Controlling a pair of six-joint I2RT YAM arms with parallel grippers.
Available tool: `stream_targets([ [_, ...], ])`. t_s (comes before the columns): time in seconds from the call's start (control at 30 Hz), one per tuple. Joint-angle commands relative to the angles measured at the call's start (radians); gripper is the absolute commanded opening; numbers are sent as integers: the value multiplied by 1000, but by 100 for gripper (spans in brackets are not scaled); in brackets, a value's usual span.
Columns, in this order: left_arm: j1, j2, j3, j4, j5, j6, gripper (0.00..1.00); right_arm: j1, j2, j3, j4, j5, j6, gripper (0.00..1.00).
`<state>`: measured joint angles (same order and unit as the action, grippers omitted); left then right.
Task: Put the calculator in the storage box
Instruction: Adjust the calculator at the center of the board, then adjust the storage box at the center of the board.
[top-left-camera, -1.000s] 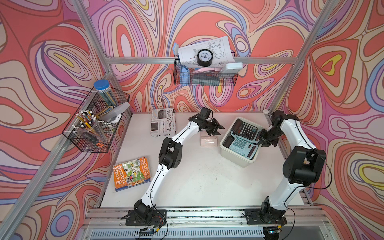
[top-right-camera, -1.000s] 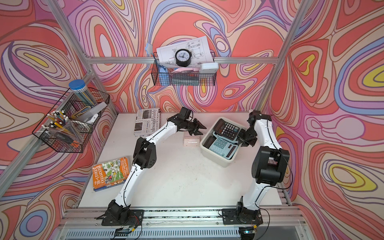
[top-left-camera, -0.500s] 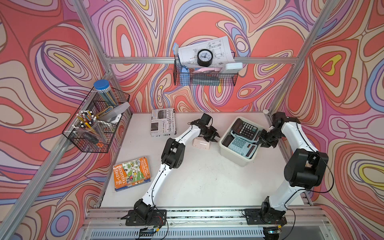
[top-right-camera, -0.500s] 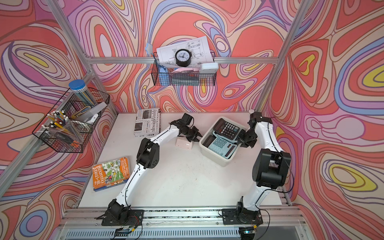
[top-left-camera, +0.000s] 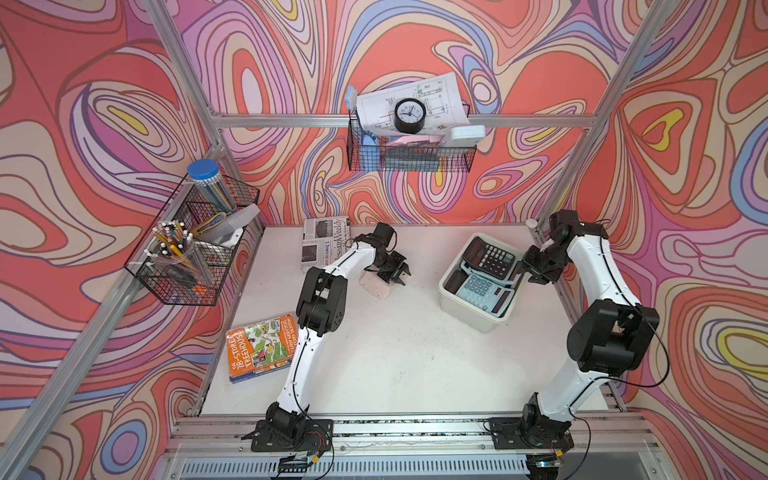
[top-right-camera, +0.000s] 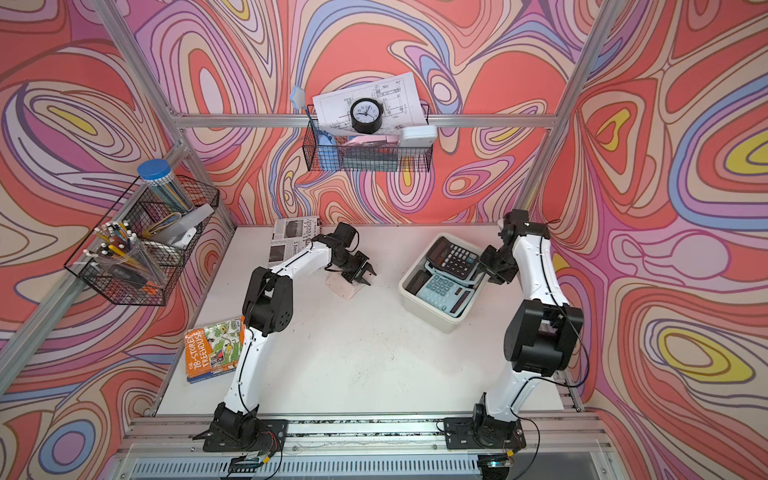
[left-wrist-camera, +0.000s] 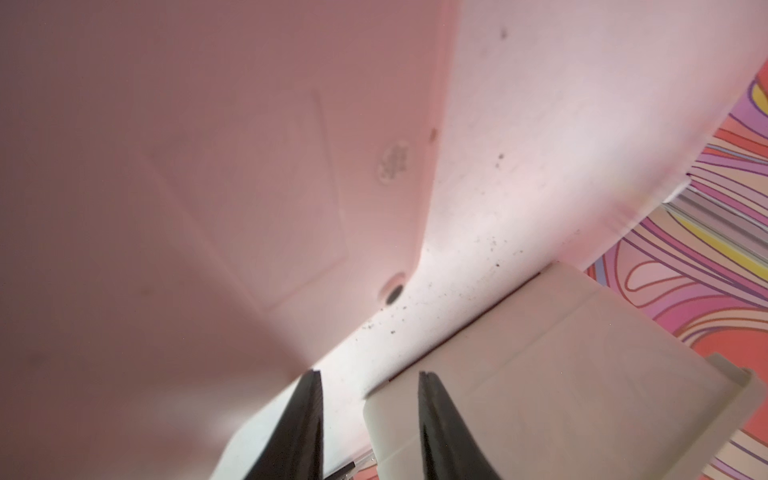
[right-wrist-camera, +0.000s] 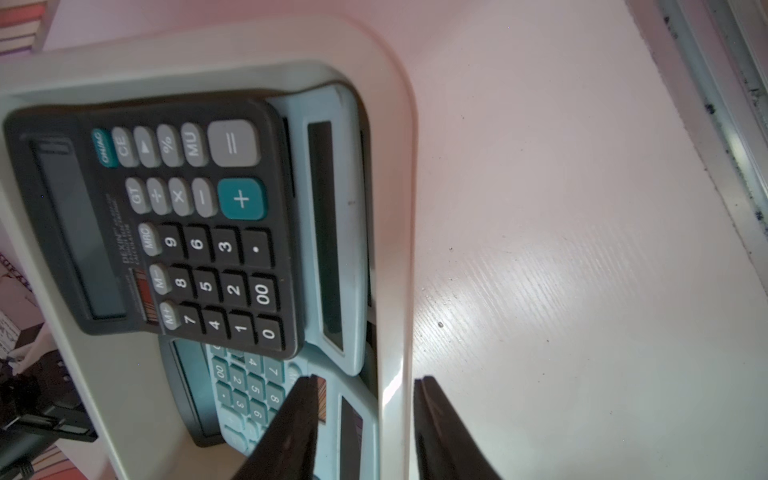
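Observation:
A pink calculator lies face down on the white table, its back filling the left wrist view. My left gripper stands open at its edge nearest the box, nothing between the fingers. The cream-white storage box holds a black calculator resting on light blue ones. My right gripper is open at the box's right side, one finger on either side of its rim.
A folded newspaper lies at the back of the table and an orange book at the front left. Black wire baskets hang on the left wall and the back wall. An aluminium rail runs along the table's right edge.
The right gripper's jaws have parted around the box rim. The left gripper has come down and to the left, and the pink calculator has slid left, away from the box.

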<state>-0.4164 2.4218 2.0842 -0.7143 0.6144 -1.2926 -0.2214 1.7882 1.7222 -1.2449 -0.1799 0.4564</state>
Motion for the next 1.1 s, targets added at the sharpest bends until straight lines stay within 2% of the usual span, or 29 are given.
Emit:
stream_targets([
  [0.0, -15, -52, 76, -7, 67, 34, 33, -8, 25, 35, 17, -11, 36, 45],
  [0.1, -16, -33, 150, -14, 112, 44, 34, -32, 58, 56, 45, -49, 52, 52],
  [0.27, -1, -42, 193, 0, 163, 79, 36, -65, 124, 102, 53, -62, 44, 79],
  [0.4, 35, -44, 290, -159, 116, 227, 38, -68, 196, 137, 79, -140, 36, 94],
  [0.47, 59, -42, 332, -251, 80, 305, 39, -68, 232, 161, 92, -198, 34, 98],
  [0.7, 162, -99, 270, -350, -26, 457, 41, -47, 304, 213, 193, -376, 108, 98],
  [0.87, 197, -111, 238, -383, -97, 523, 41, 13, 388, 317, 207, -417, 140, 98],
  [1.07, 223, -89, 235, -423, -159, 596, 43, 58, 533, 520, 164, -455, 161, 98],
])
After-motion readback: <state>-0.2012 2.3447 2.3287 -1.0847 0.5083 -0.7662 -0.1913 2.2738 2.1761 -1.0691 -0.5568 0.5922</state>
